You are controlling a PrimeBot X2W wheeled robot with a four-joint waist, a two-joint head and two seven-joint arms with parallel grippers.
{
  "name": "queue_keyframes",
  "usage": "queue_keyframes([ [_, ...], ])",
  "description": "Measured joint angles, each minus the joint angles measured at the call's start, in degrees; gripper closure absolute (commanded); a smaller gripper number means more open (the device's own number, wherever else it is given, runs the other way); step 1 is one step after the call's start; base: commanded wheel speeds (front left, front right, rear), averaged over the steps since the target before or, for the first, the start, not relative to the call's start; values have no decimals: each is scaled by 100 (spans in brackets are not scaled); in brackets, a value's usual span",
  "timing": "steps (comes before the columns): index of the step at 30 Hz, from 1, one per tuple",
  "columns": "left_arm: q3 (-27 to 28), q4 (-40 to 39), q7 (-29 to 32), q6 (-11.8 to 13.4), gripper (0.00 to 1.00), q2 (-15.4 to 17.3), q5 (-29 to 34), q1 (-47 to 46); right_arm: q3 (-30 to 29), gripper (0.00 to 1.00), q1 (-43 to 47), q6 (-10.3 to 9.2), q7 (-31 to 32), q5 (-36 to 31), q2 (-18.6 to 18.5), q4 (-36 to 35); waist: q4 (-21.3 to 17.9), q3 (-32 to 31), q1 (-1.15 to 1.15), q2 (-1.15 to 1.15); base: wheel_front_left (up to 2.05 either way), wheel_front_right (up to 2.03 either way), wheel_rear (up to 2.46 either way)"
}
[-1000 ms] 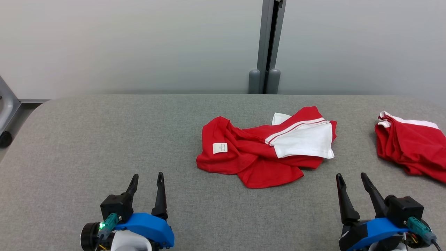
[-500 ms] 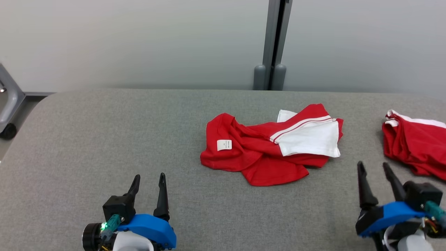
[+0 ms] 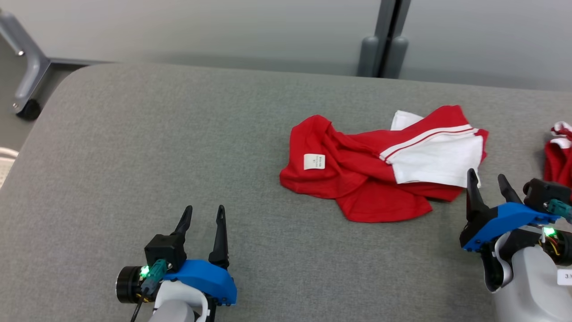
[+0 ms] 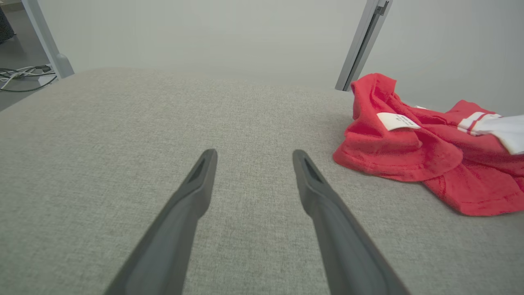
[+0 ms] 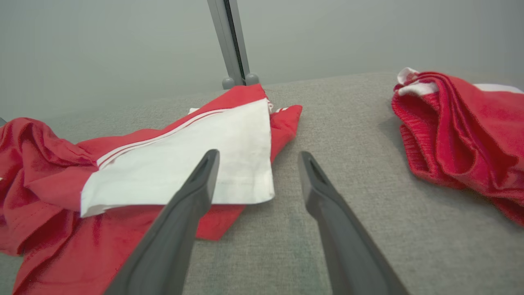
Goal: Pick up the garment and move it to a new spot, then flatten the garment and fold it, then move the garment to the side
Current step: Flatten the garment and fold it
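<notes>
The garment [image 3: 357,174] is a crumpled red shirt with a white panel, red stripes and a small white label, lying right of centre on the grey table [image 3: 134,134]. My left gripper [image 3: 204,210] is open near the front edge, well to the garment's left, with nothing between its fingers. In the left wrist view the garment [image 4: 409,151] lies off to the right of the left gripper [image 4: 252,153]. My right gripper [image 3: 485,175] is open just beside the white panel's right edge. In the right wrist view its left finger overlaps the white panel [image 5: 172,168], and the right gripper [image 5: 258,155] holds nothing.
A second red and white garment [image 3: 558,156] lies bunched at the table's right edge, close to my right gripper, and shows again in the right wrist view [image 5: 458,127]. A grey post [image 3: 384,40] stands behind the table. A frame leg [image 3: 27,76] stands at far left.
The head camera has tilted and turned, shifting the whole picture. My right gripper has moved forward, up to the garment's white panel. The left gripper and both garments have stayed put.
</notes>
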Motion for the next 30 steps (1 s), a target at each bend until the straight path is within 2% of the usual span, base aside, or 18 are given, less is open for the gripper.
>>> queue_keyframes([
  [6,-34,110,-27,-33,0,-70,19,-109,-294,0,-376,0,-151,-213,4,832,238,210,0,0,0,0,0],
  [11,4,156,-48,-33,0,-87,19,-110,-503,0,-527,0,-402,-199,7,1363,266,230,-1,0,0,0,0],
  [25,58,174,-64,-35,0,-96,52,-201,-491,0,-1136,0,-669,-363,1,2199,200,344,-1,-1,0,0,0],
  [27,60,172,-64,-35,0,-96,56,-203,-495,23,-1196,0,-676,-402,-4,2275,199,364,-1,-1,0,0,0],
  [28,63,171,-65,-35,0,-96,59,-207,-501,30,-1226,0,-690,-413,-8,2312,197,374,-1,-1,0,0,0],
  [29,65,170,-65,-35,0,-94,59,-209,-502,44,-1262,0,-715,-415,-9,2346,195,382,-1,-1,0,0,0],
  [30,66,169,-67,-35,0,-96,60,-211,-503,52,-1300,0,-719,-426,-10,2374,191,388,-1,-1,0,0,0],
])
